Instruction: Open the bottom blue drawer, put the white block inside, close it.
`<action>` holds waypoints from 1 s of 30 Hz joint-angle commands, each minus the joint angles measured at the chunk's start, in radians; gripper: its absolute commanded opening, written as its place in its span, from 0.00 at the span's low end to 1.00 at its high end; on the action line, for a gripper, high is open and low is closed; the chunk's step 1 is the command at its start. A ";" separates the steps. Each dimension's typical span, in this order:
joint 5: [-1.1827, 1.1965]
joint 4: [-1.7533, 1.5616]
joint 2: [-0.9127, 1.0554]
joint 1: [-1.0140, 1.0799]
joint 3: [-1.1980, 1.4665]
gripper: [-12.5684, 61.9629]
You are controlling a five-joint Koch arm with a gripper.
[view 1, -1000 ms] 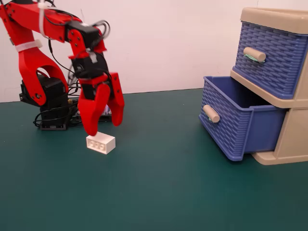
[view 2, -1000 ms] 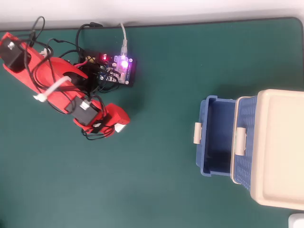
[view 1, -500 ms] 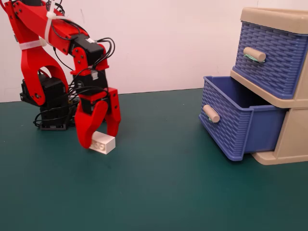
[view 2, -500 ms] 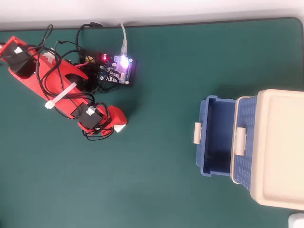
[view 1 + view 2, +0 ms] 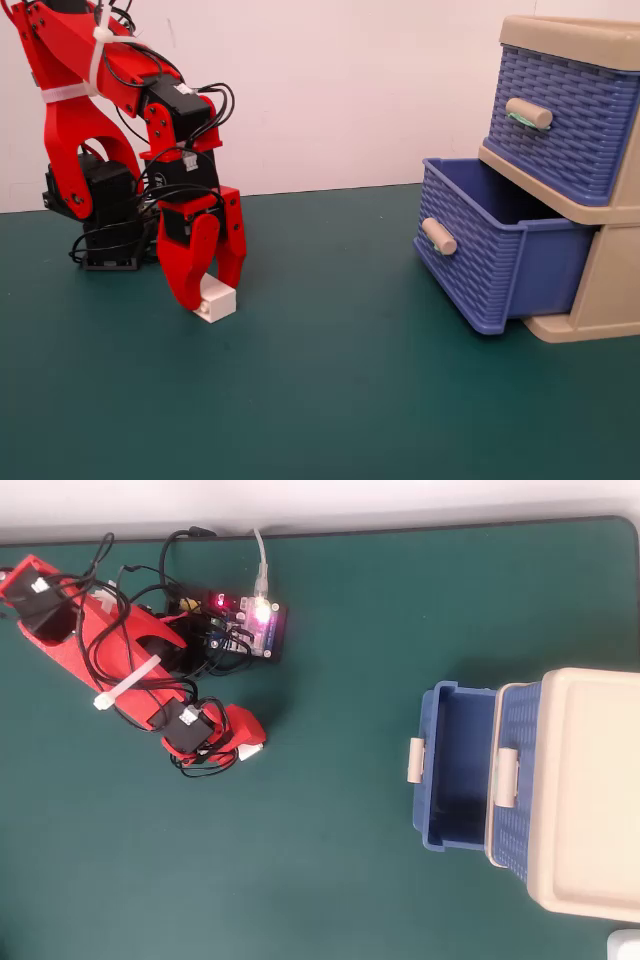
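Note:
The white block rests on the green mat at the left, and only a sliver of the white block shows in the overhead view. My red gripper points down with one finger on each side of the block and is shut on it; seen from above, the gripper covers most of it. The bottom blue drawer is pulled out at the right and its inside looks empty. Its beige handle faces the arm.
The upper blue drawer is closed in the beige frame. A lit controller board and cables lie to the right of the arm's base. Bare green mat stretches between block and drawers.
The gripper has come down over the block and its fingers have narrowed onto it. The block has turned or shifted slightly. The drawers have not moved.

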 commanded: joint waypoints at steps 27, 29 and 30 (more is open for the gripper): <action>1.034 0.387 -0.331 -0.367 -1.358 0.06; 1.088 0.393 -0.502 -0.396 -1.565 0.06; 1.098 0.394 -0.561 -0.413 -1.640 0.06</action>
